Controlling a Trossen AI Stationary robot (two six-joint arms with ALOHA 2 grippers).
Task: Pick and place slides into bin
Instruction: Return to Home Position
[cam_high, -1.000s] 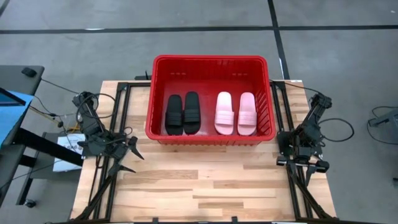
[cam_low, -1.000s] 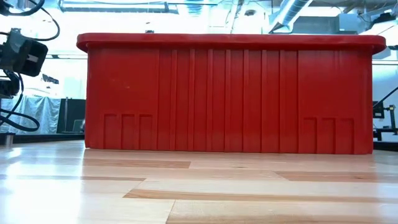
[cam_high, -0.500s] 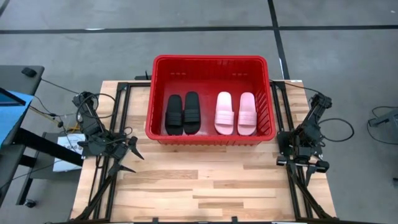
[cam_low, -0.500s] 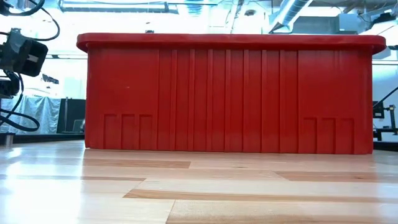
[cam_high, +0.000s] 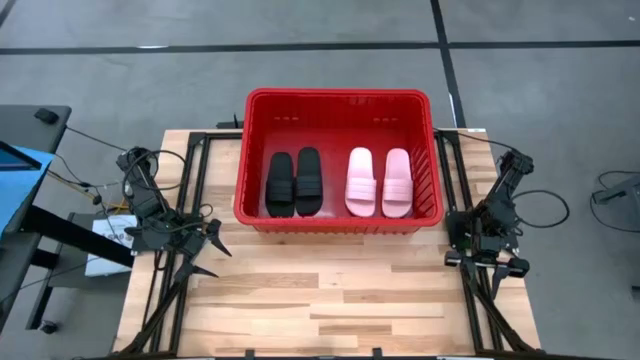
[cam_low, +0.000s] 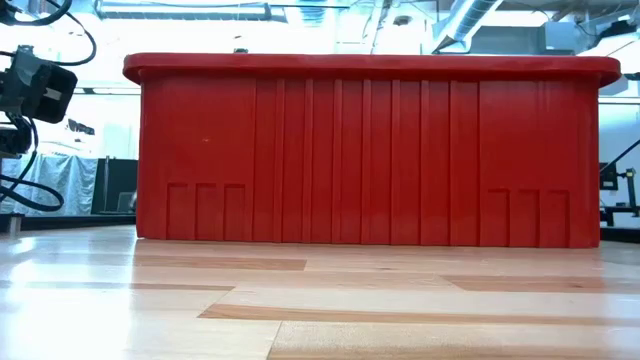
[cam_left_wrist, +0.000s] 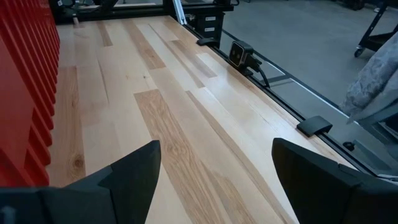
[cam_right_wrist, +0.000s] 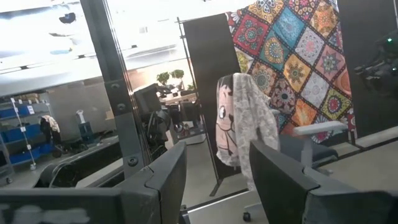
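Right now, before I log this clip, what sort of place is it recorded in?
Most likely a robotics lab or workshop rather than a home. The wooden bench stands on a bare concrete floor marked with dark lines, exposed ducts run overhead, and shelving with blue storage bins stands beyond.

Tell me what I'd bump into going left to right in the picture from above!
First the left gripper → black slide → second black slide → pink slide → second pink slide → right gripper. All four slides lie inside the bin.
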